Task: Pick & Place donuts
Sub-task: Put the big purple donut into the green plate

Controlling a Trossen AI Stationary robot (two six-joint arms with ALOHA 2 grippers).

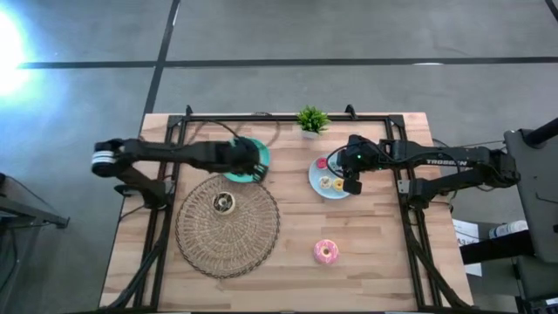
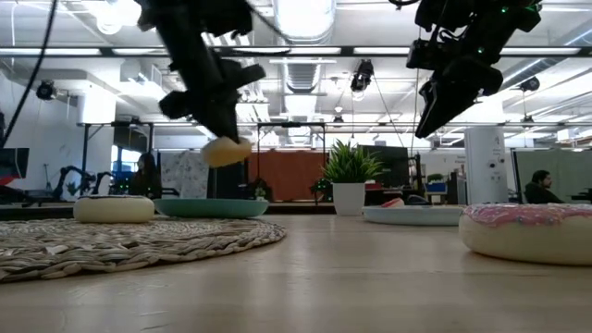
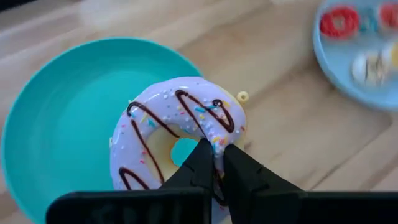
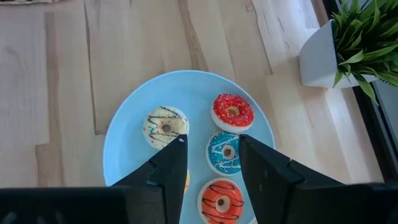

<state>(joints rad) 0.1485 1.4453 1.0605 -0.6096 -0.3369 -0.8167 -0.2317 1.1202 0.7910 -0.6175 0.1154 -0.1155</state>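
A pale frosted donut (image 3: pixel 177 118) with dark drizzle and sprinkles hangs over the teal plate (image 3: pixel 56 124), with my left gripper (image 3: pixel 216 149) shut on it. In the low view the donut (image 2: pixel 227 150) is well above that plate (image 2: pixel 211 208). My right gripper (image 4: pixel 212 146) hovers open over the light-blue plate (image 4: pixel 124 143), which holds several tiny donuts: a whitish one (image 4: pixel 166 126), a red one (image 4: pixel 233 112), a blue one (image 4: pixel 224 152) and an orange one (image 4: pixel 221 202). Another donut (image 1: pixel 224 203) lies on the woven mat (image 1: pixel 227 235). A bright pink donut (image 1: pixel 327 251) lies flat on the table. My left gripper pinches the donut's ring (image 3: pixel 216 132) on one side, between the two fingers. One finger (image 3: pixel 199 163) stands at the edge of the hole and the other (image 3: pixel 242 168) at the outer rim. The fingers slant down from above. The donut is lifted clear of the teal plate, tilted.
A small potted plant (image 1: pixel 311 120) stands at the table's far edge, between the two plates. A dark metal frame (image 1: pixel 174 131) runs along the table's far, left and right sides. Bare wood lies between the mat and the pink donut.
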